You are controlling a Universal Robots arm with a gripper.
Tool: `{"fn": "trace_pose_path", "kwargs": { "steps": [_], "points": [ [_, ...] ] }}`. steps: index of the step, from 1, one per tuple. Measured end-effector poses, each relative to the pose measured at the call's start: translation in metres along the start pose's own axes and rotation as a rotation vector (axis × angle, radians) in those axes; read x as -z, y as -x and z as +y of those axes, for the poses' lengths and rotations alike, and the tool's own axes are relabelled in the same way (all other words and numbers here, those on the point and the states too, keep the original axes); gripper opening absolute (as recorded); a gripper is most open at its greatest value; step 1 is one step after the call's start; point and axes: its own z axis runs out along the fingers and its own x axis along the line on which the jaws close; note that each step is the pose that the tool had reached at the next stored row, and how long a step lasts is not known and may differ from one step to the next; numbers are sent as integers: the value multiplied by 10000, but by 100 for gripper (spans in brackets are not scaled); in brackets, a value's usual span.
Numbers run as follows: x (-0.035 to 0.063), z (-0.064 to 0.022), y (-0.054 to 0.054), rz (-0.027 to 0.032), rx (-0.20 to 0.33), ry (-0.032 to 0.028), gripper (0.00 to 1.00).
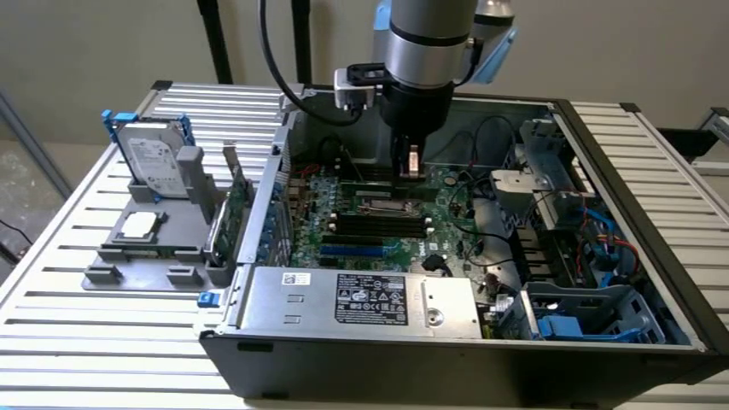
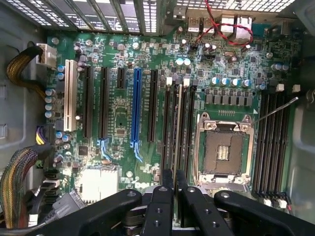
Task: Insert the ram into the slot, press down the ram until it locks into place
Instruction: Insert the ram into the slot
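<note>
My gripper (image 1: 408, 169) hangs inside the open computer case, above the motherboard. In the wrist view its two black fingers (image 2: 167, 183) are shut on the ram (image 2: 177, 128). The ram shows edge-on there, as a thin grey strip running away from the fingertips. It lies over a bank of parallel black slots (image 2: 184, 128) next to the CPU socket (image 2: 224, 147), about in line with them. Whether its edge touches a slot I cannot tell. In the exterior view the black slots (image 1: 381, 224) lie below and nearer the camera than the gripper.
A second bank of black slots (image 2: 273, 137) lies on the far side of the CPU socket. A blue socket (image 2: 136, 108) and black card sockets sit beside the first bank. Power supply (image 1: 364, 299), cables and drive cage (image 1: 569, 231) crowd the case. A hard drive (image 1: 154, 158) stands outside.
</note>
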Motion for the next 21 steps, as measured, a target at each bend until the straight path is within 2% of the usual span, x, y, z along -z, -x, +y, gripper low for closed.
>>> {"fn": "trace_pose_path", "kwargs": {
  "steps": [7, 21],
  "points": [
    [-80, 5, -4, 60, 1, 55, 14],
    [-317, 27, -8, 102, 4, 62, 14]
  ]
}}
